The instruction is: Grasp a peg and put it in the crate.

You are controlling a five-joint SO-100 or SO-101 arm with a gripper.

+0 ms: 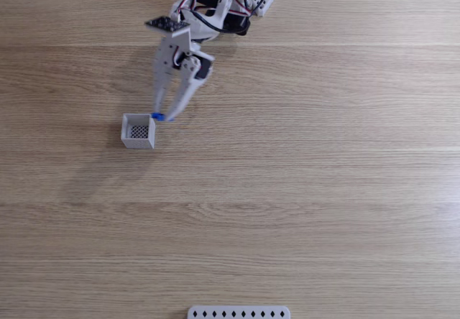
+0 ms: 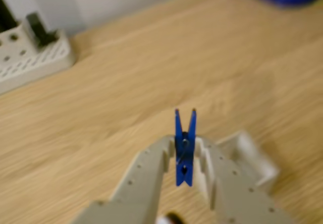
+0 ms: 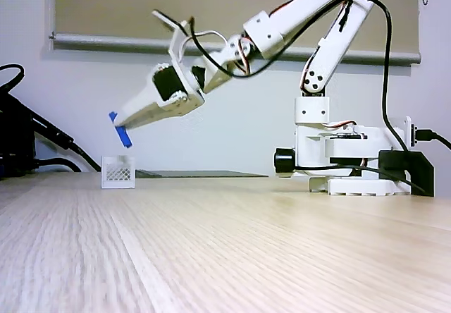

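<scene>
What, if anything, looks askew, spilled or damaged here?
Nothing stands out. The gripper holds the peg in the air above the crate, which sits upright and intact on the table. The peg is tilted between the jaws, but firmly clamped.

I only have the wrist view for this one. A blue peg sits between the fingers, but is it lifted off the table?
Observer: Yes. In a fixed view the gripper holds the peg in the air, above the crate.
Operator: Is it directly over the crate?
Observer: Not quite. From above, the peg sits just off the crate's top-right corner.
Operator: Anything already inside the crate?
Observer: From above, its mesh bottom looks bare.
</scene>
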